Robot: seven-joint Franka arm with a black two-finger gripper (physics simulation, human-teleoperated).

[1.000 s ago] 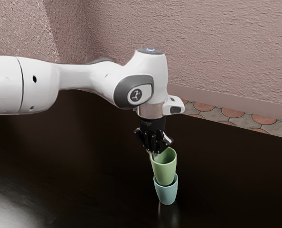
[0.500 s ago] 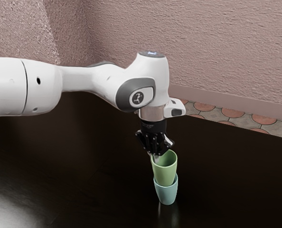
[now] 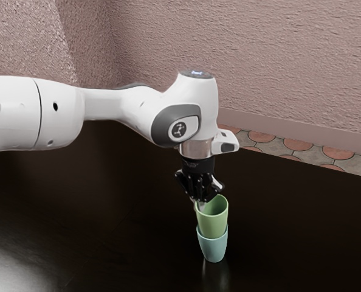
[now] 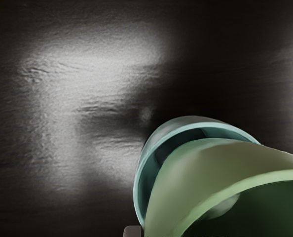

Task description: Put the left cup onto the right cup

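While the gripper point(image 3: 202, 196) is clamping the green cup point(image 3: 212, 219) by its rim, at about ten o'clock in the exterior view, that cup is sitting nested, slightly tilted, in the teal cup point(image 3: 213, 248) on the dark bench point(image 3: 95, 243). It is looking light, stiff and slick-walled, so a pinch across the rim wall is suiting it.

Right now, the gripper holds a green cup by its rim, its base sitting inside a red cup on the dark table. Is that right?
Almost. The lower cup is not red: it is a teal cup. The exterior view shows it, with the gripper holding the green cup by its rim, base inside it, on the dark table.
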